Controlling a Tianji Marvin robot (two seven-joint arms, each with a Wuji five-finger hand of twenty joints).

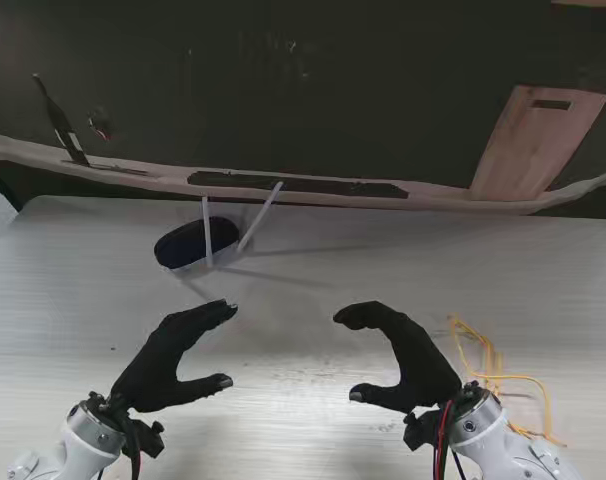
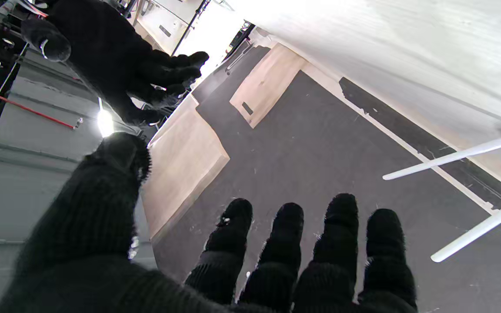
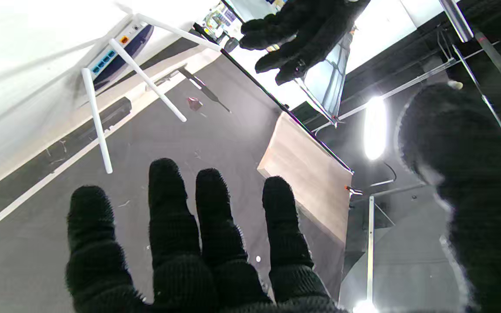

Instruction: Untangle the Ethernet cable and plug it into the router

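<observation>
Both hands are raised over the near edge of the bench (image 1: 313,290), palms facing each other, fingers spread and holding nothing. The left hand (image 1: 173,358) is just left of centre; the right hand (image 1: 408,358) is just right of centre.

The Ethernet cable (image 1: 498,375) lies in a loose yellow tangle at the near right corner, just beside the right wrist and partly hidden by it. The router (image 1: 195,243), dark with three white antennas (image 1: 207,232), sits toward the far edge, left of centre. The right wrist view shows its row of ports (image 3: 103,63) along one side.

Probable faults from this position:
- The cable is thin and its loops overlap. A pinch taken on the wrong strand would likely tighten the tangle rather than free it.
- The right forearm stands over part of the cable. A sweep of that arm could drag the loops off the near edge.
- Neither connector can be made out, so the plug end must be located before any pull.
- The antennas stand up from the router. A hand approaching the ports could strike them and shift the router.
- The router appears light and unanchored. Insertion force may push it toward the far edge unless the other hand braces it.

The bench surface is pale, finely ribbed and matt. Beyond its far edge is a dark floor with a wooden board (image 1: 531,140) leaning at the right.
</observation>
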